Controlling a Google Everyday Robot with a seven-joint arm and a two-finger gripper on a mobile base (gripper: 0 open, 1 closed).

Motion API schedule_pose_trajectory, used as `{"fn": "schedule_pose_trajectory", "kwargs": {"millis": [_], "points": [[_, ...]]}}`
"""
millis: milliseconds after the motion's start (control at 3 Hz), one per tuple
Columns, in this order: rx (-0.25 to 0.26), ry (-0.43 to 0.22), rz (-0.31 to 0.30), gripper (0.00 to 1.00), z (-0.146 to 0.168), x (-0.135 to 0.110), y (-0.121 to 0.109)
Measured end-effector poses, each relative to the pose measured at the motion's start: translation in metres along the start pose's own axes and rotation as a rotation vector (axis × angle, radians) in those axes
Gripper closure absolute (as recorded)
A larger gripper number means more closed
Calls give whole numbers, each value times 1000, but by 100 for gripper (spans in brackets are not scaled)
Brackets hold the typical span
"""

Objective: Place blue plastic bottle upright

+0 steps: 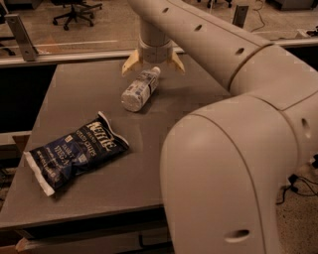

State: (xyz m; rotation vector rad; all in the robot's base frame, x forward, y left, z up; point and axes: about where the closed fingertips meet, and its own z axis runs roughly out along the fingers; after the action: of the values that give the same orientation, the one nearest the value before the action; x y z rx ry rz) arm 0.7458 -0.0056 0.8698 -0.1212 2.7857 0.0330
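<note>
The blue plastic bottle (139, 90) lies on its side on the grey table (89, 89), clear with a pale label, its white cap pointing toward the far edge. My gripper (153, 63) hangs just above the bottle's cap end, open, with one tan finger (130, 62) to the left and the other (176, 62) to the right of the cap. It holds nothing.
A dark blue chip bag (74, 154) lies at the front left of the table. My arm's large elbow (228, 168) fills the right side and hides that part of the table. An office chair (74, 10) stands on the floor behind.
</note>
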Motion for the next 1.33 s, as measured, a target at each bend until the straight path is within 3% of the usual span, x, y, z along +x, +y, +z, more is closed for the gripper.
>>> {"fn": "schedule_pose_trajectory", "kwargs": {"millis": [333,667,1000,1333], "points": [[69,44,52,10,10,2,-1],[101,61,100,28,12,4,-3],[107,65,130,51,11,4,-5],[79,48,141,75,4,1,-7]]}}
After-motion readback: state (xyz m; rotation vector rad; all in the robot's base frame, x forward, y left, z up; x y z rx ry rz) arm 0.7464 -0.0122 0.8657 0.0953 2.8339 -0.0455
